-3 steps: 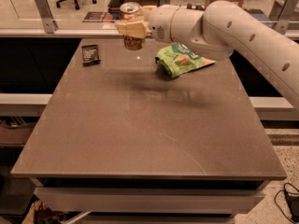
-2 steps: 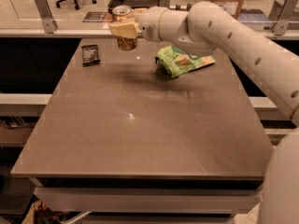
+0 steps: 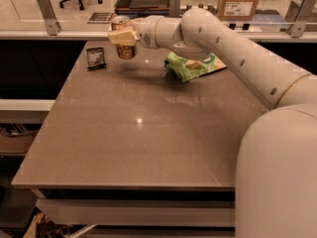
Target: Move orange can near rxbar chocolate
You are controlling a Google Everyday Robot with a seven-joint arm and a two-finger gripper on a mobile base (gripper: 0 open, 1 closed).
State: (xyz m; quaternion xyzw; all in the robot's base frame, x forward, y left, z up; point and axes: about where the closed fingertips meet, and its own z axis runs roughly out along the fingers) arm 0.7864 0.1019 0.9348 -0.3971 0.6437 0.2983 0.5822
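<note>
Upper left of the frame: gripper (image 3: 122,37), closed narrow on the orange can (image 3: 127,52), tan fingers (image 3: 119,36) pressed across the can's middle. Can upright, silver top showing above the fingers, orange-brown body showing below them. Seems raised off the table (image 3: 148,148), with a faint dark patch on the surface just beneath. Just left of the can and slightly lower in the frame: rxbar chocolate (image 3: 95,57), black wrapper, lying flat near the table's far left corner, close to the can but not touching it. Right of the can, at upper centre: green snack bag (image 3: 194,66), crumpled, flat on the table, partly behind the arm (image 3: 233,48). Reaches in from the lower right, thick white links running up and across to the wrist at the can. Beyond the far edge, at top right, a cardboard box (image 3: 239,1).
</note>
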